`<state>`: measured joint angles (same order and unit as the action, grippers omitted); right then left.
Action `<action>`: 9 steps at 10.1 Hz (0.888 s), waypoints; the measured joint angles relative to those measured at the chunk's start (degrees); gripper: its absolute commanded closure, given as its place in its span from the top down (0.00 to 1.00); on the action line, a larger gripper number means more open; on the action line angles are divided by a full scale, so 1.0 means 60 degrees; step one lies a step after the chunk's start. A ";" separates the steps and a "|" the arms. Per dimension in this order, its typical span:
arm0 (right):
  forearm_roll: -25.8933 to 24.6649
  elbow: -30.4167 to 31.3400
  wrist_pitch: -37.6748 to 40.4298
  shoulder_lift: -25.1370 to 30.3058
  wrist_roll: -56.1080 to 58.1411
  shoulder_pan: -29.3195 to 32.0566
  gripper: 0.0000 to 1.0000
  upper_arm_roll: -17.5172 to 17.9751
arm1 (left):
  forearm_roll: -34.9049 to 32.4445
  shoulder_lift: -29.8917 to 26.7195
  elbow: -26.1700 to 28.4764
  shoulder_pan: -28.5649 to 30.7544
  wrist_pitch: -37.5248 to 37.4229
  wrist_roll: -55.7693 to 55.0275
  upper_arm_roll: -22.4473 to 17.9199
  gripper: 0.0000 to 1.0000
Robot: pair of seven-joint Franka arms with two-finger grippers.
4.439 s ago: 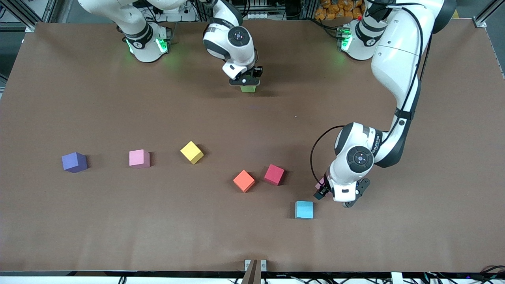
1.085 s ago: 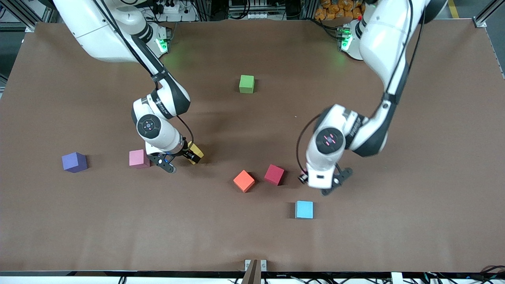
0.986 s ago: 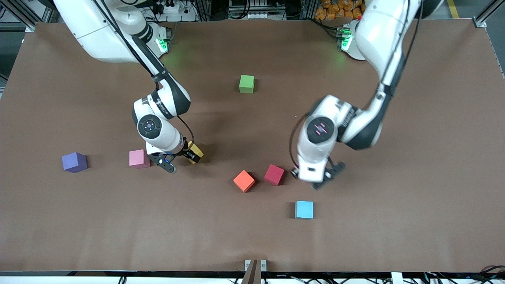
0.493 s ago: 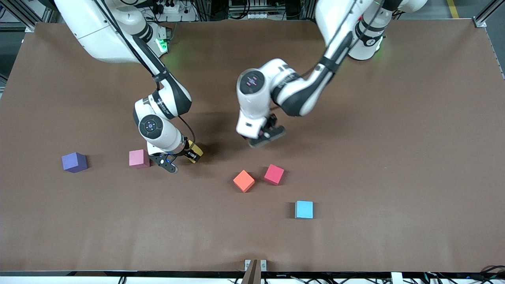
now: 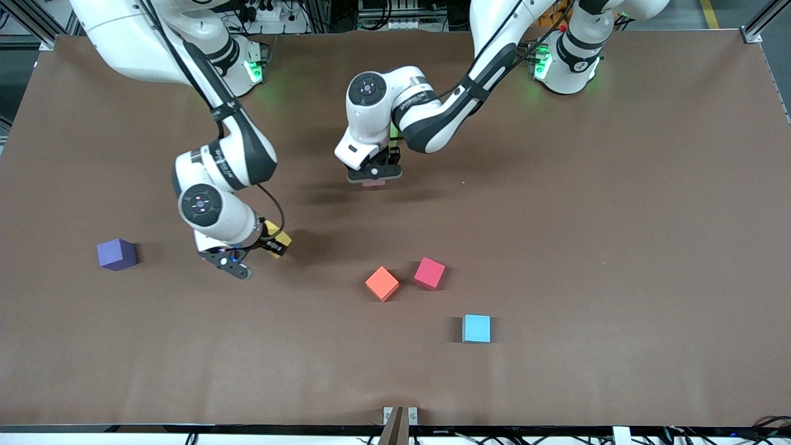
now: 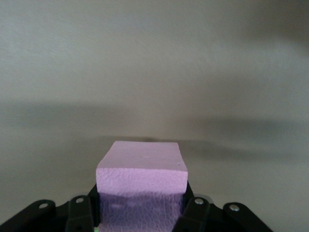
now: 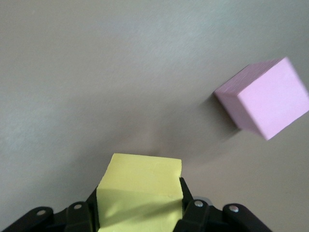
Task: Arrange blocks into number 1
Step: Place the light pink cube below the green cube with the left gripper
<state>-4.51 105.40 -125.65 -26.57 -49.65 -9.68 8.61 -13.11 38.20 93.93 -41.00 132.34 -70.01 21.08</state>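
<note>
Holding a pink block (image 6: 141, 169) between both fingers, left gripper (image 5: 373, 175) up over bare brown table (image 5: 618, 247), toward the robots' end; green block partly hidden in the front view, apparently under this arm. Clamped on a yellow block (image 7: 140, 186), right gripper (image 5: 247, 256) lifted above the table, with a second pink block (image 7: 263, 96) lying on the table just beside the held cube, apart from it, seen only from the right wrist. Resting nearer to the front camera than the left gripper, red block (image 5: 429, 273) just beside an orange block (image 5: 382, 283), a light blue block (image 5: 476, 328) nearer still. Sitting near the right gripper, toward the right arm's end, a purple block (image 5: 116, 253).
</note>
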 measured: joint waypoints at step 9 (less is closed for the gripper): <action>0.0562 -0.0562 0.0799 -0.0002 0.0177 0.0162 0.02 -0.0088 | -0.0886 -0.0147 0.1366 -0.0090 0.0592 0.0699 0.0173 0.00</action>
<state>-1.14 102.03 -120.86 -26.58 -48.58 -8.70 8.09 -18.42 37.32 102.12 -41.54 135.90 -65.82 22.12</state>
